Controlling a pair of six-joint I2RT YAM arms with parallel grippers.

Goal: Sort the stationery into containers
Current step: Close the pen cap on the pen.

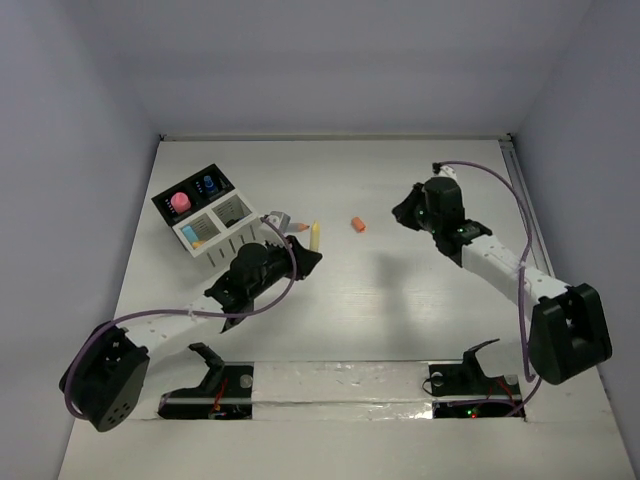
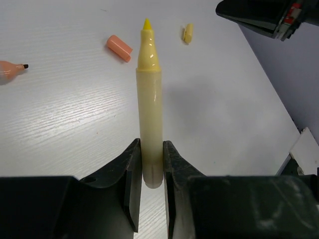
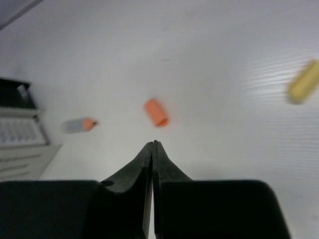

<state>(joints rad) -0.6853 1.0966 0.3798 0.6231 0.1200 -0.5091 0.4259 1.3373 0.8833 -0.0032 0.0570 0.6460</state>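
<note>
My left gripper is shut on the tail end of an uncapped pale yellow marker, whose tip points away from me. From above, that gripper and the yellow marker sit just right of the containers. An orange cap lies between the two arms, also seen as the orange cap just ahead of my right gripper. That gripper is shut with nothing in it. A grey marker with an orange tip lies beside the organizer.
The black compartments hold a pink piece and a blue-capped one; a white compartment holds small pieces. A small yellow cap lies beyond the orange cap, near the right arm. White walls enclose the table.
</note>
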